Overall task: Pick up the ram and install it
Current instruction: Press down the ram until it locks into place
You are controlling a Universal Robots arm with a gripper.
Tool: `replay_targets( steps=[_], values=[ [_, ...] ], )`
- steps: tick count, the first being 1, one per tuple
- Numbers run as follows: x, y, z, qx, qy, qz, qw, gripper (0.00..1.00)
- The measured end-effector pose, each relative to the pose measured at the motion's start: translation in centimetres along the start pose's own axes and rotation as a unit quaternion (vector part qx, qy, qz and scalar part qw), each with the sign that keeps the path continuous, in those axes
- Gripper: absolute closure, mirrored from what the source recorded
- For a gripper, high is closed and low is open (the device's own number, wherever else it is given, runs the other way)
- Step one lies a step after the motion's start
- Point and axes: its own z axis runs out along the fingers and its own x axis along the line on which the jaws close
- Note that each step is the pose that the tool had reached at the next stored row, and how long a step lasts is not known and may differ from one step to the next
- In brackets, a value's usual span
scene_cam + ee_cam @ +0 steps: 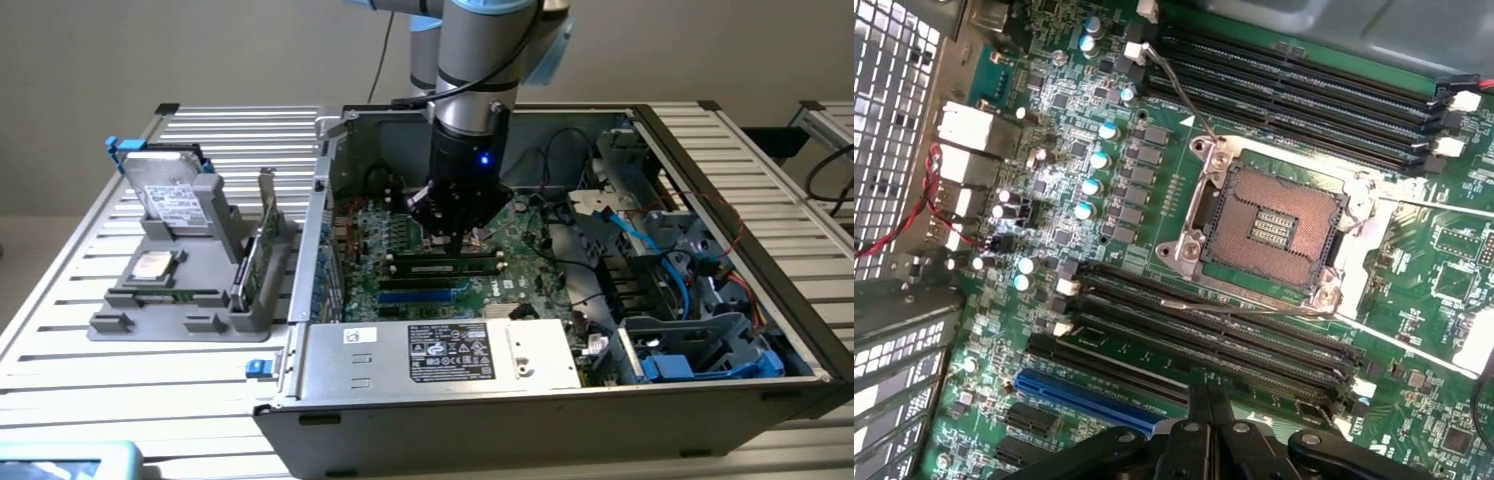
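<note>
My gripper (451,238) reaches down into the open computer case (441,420), just above the black memory slots (445,268) on the green motherboard (400,240). A long, thin, dark-green stick, which looks like the ram (449,266), stands in one of those slots right under the fingertips. In the wrist view my gripper (1206,398) is shut, its two fingers pressed together with nothing visible between them. They hang over the near bank of memory slots (1214,335), beside the empty processor socket (1269,225). I cannot tell whether the fingertips touch the stick.
The power supply (441,352) lies along the case's front wall. Drive cages and blue and red cables (667,300) fill the exterior view's right side. At the left, a grey holder (174,315) on the slatted table carries a silver hard drive (174,195) and a green expansion card (264,250).
</note>
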Motion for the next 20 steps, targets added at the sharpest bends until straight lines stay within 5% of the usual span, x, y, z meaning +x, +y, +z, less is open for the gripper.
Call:
replay_targets(
  steps=[9,20],
  values=[
    [0.0,0.0,0.0,-0.0018,-0.0026,0.049,0.9988,0.89],
    [0.0,0.0,0.0,-0.0004,-0.0084,0.099,0.995,0.89]
  ],
)
